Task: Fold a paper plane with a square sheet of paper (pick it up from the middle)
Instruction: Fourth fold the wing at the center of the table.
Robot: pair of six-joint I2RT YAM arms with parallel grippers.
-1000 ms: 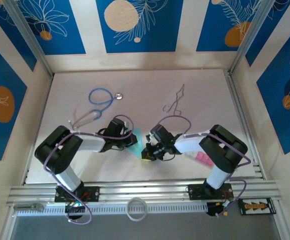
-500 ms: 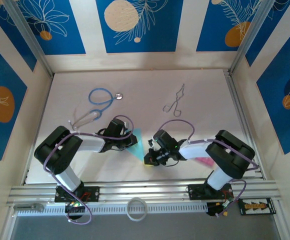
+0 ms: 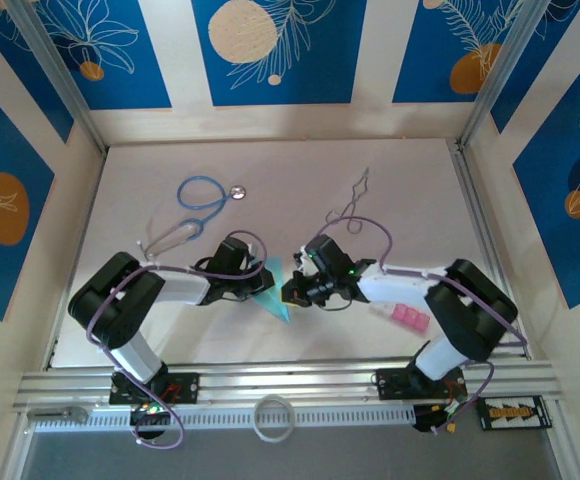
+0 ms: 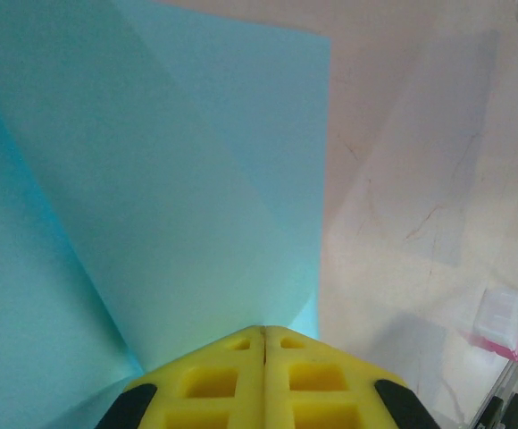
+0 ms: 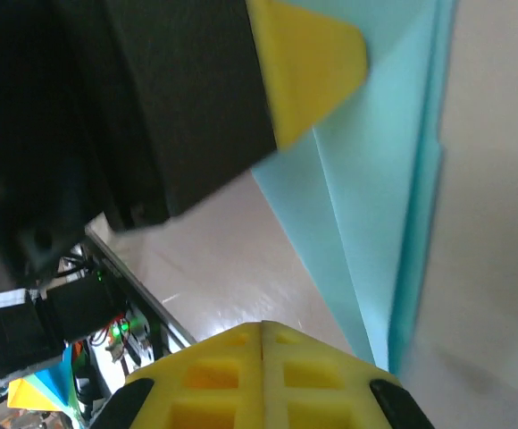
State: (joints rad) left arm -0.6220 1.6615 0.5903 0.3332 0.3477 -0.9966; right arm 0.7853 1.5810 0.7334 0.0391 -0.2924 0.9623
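Table had a blue stethoscope up around 10 o'clock from the paper, which lay near the middle, folded into a pointy turquoise wedge with its tip toward 6. Left gripper was on it from 9 o'clock, yellow fingers pressed together with the tips on the sheet; couldn't tell if it pinched any. Right gripper was at 3, also closed, tips at the paper's edge. Pink blocks off at 4 o'clock

No readable txt, labels, brands or nos. anywhere in views.
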